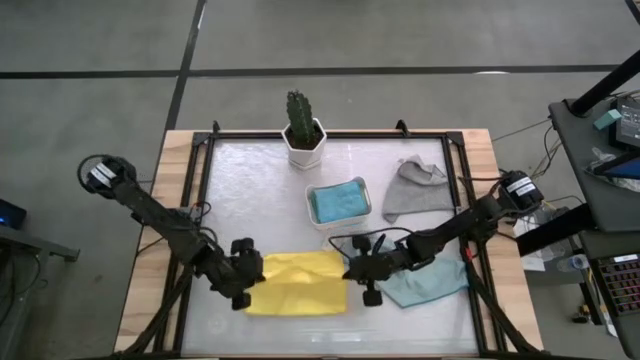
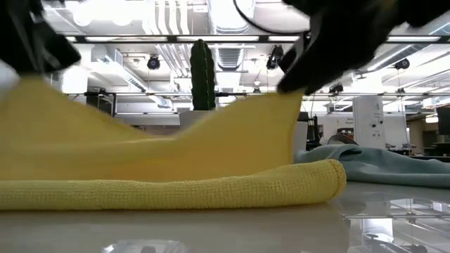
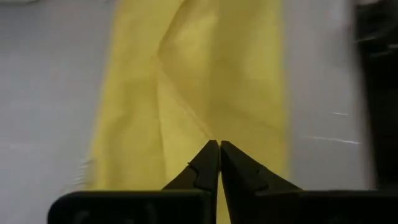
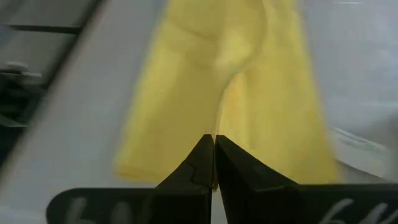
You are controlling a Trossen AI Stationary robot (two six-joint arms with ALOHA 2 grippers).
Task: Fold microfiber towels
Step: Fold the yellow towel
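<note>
Both arms are working the yellow towel [image 1: 297,283], which is lying at the lower centre of the overhead frame on the table [image 1: 250,180], already doubled along its near edge. The left gripper [image 1: 250,275] is sitting at the towel's left end with its fingers pinched shut on the cloth; the right gripper [image 1: 362,270] is at the right end, likewise clamped on a corner. In the low view the towel [image 2: 169,169] is being held up at both ends, its upper layer sagging between them over a rolled fold along the bottom. The cloth is looking light, soft and limp, so it will likely droop wherever unsupported; corners and edge hems seem the sensible places to grip, and both ends should travel together to keep the fold square. The pale teal towel [image 1: 425,285] is lying just right of the yellow one, under the right arm. The blue towel [image 1: 337,201] is resting in the white tray [image 1: 314,217] at centre frame, and the grey towel [image 1: 417,190] is lying upper right. A potted cactus [image 1: 301,128] is standing at upper centre.
</note>
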